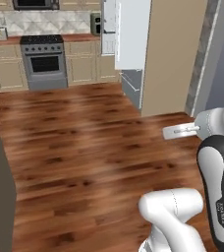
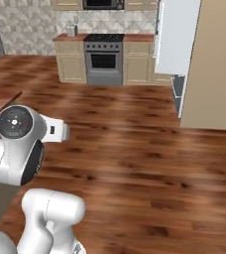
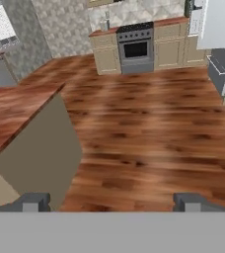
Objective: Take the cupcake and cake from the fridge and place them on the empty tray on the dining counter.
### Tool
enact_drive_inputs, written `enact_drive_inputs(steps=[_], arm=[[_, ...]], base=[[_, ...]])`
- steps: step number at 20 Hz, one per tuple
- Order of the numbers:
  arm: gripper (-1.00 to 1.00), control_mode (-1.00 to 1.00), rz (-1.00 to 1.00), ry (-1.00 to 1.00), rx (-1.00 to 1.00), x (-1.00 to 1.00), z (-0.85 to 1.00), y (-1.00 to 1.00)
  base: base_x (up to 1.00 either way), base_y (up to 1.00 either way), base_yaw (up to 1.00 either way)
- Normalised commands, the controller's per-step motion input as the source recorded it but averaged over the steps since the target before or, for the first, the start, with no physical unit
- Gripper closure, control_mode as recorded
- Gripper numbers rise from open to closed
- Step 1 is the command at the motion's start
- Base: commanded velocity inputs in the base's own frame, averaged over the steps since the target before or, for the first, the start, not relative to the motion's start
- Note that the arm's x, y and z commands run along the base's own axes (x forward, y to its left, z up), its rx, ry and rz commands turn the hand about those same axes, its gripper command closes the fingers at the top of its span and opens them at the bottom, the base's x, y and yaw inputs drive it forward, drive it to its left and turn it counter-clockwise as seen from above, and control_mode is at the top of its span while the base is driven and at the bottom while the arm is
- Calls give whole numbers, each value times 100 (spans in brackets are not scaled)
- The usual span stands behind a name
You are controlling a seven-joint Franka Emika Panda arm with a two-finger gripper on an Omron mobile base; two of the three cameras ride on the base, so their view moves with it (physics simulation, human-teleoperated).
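The wooden floor (image 1: 84, 142) is the biggest thing here. It is shiny, reddish brown, and runs all the way to the far wall.

Next comes the fridge (image 1: 131, 34), tall and pale grey, on the right side of the room. One door (image 2: 177, 34) is swung open toward the room, and a tan side panel (image 2: 211, 64) stands just beside it. In the left base view you can see white door shelves (image 1: 109, 27) inside. I cannot see any cake or cupcake in there from here; the inside is mostly hidden.

The dining counter (image 3: 16, 118) is close on the left in the hand view, with a reddish-brown wood top and a plain beige side. Only a corner of it shows.

Far back against the wall stands a grey stove (image 2: 104, 59) with a dark oven window, between beige cabinets (image 2: 71, 62).

The robot arm (image 1: 217, 162) is white with dark joints, folded up near the cameras.

The claw (image 3: 112, 201) is smallest. Its two dark fingertips (image 3: 33, 201) stand far apart, so it is open and holds nothing. It points across the floor toward the stove.
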Motion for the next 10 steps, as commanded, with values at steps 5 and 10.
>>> enact_drive_inputs(steps=[5,10], arm=[[-100,100,0,0,0,0,0,0],[-100,100,0,0,0,0,0,0]], base=[[100,3,-3],[100,0,-6]])
